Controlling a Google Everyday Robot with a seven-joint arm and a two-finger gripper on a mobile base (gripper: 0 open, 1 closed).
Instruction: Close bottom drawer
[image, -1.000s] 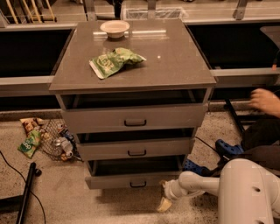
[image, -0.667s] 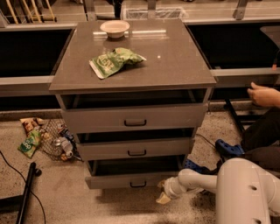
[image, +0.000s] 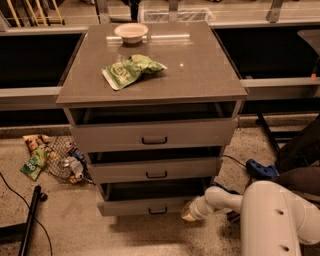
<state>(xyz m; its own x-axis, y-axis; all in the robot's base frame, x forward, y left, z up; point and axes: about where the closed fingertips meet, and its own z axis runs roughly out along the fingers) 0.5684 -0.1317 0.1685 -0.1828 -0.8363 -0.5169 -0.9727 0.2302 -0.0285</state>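
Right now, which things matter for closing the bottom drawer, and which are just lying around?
For the job: bottom drawer, pulled out; gripper, low by the right end of its front.

Lying about: green bag and bowl on the cabinet top; wire basket and snack packets on the floor, left.

The scene was lit dimly and warmly from above. A streak of glare was thrown across the cabinet top (image: 200, 70) beside the bowl (image: 131, 32). Deep shadow was held inside the open drawers, the bottom drawer (image: 130, 206) included. The gripper (image: 190, 212), low and right of centre by that drawer's front, was dimly lit.
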